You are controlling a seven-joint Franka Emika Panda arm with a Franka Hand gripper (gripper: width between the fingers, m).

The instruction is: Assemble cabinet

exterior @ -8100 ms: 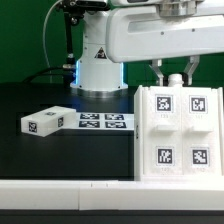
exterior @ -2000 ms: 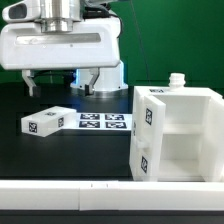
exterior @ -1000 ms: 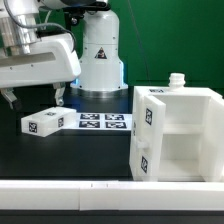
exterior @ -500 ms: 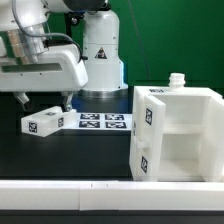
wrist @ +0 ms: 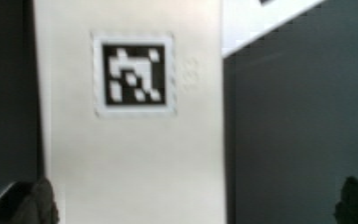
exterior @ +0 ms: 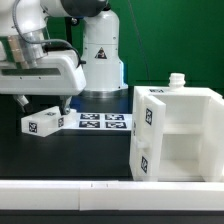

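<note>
The cabinet [exterior: 175,135] stands on the dark desk [exterior: 90,150] at the exterior view's right, with free room on the desk to its left. Well apart, at the exterior view's left, the loose panel [exterior: 45,122] lies just beside the marker board [exterior: 102,122]. The pincer [exterior: 42,102] hangs released above this panel, one finger beyond each long edge. It is lower than one second ago; cabinet and panel have not moved.
</note>
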